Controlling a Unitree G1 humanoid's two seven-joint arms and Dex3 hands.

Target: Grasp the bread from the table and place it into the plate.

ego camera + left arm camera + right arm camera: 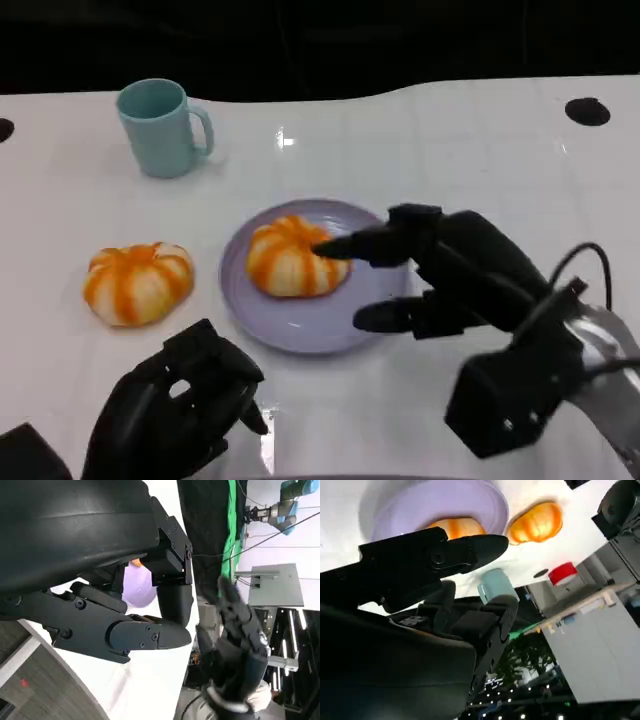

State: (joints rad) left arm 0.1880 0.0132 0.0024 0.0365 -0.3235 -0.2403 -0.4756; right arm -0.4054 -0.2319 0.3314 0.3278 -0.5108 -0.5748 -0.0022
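One orange-and-white striped bread [290, 258] [458, 527] lies in the lavender plate [300, 325] [420, 505] at the table's middle. A second bread [138, 282] [535, 522] sits on the table to the plate's left. My right hand [440, 272] [420, 605] hovers over the plate's right side with its fingers spread and nothing in them. Its upper fingertip [335, 247] is at the edge of the plated bread. My left hand [180, 400] [125, 605] stays low near the front edge, below the second bread, holding nothing. The left wrist view catches the plate [137, 590] and my right hand [235, 645].
A teal mug [160, 125] [495, 585] stands at the back left of the white table. Black round marks sit at the far right [587, 111] and far left edges. Bare table lies to the right of the plate.
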